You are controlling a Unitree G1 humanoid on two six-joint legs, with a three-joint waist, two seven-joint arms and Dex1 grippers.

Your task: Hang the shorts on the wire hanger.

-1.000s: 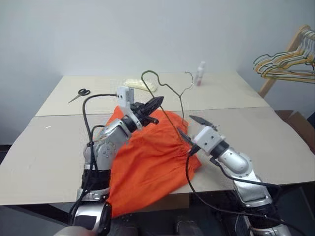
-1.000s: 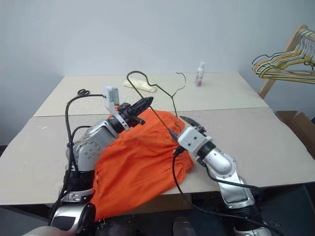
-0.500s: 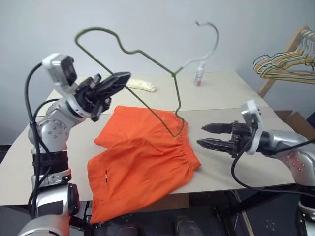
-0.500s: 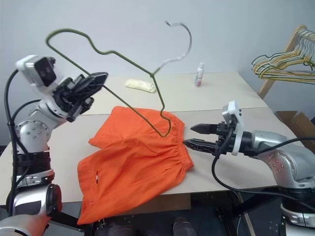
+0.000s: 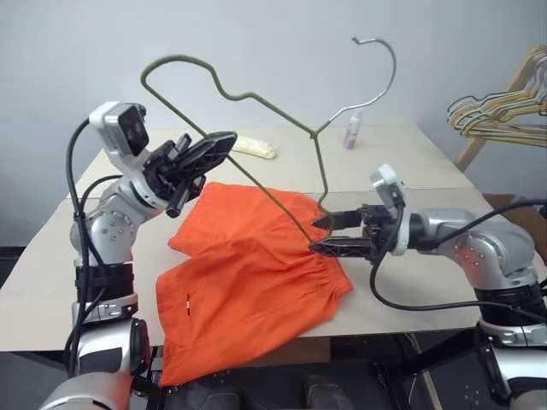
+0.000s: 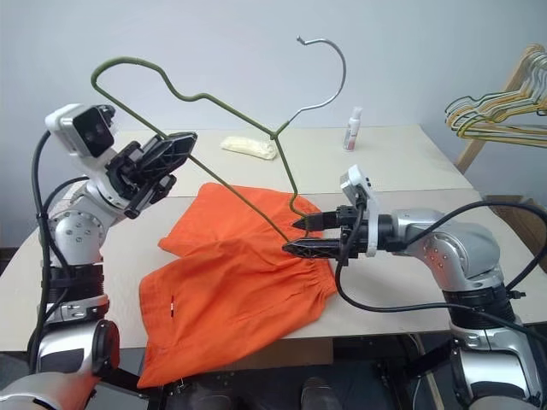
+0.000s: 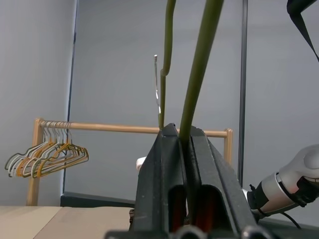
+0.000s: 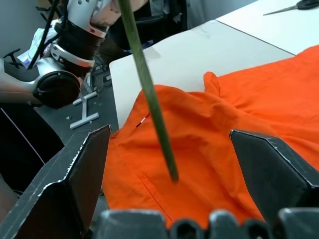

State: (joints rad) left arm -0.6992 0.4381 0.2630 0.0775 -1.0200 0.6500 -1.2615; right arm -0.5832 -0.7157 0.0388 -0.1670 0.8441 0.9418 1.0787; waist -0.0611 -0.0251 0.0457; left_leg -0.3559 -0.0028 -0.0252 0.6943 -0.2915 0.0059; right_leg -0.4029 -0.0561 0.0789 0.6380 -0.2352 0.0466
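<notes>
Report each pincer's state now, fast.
Left pincer: shut on the wire hanger.
Right pincer: open, holding nothing, around the lower end of the hanger.

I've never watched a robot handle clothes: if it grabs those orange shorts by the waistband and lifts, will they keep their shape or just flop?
Probably flop: the shorts lie creased, one leg drooping over the table edge. They look thin and light, so the gathered waistband may bunch. Draping them over the wire hanger could take some coaxing.
</notes>
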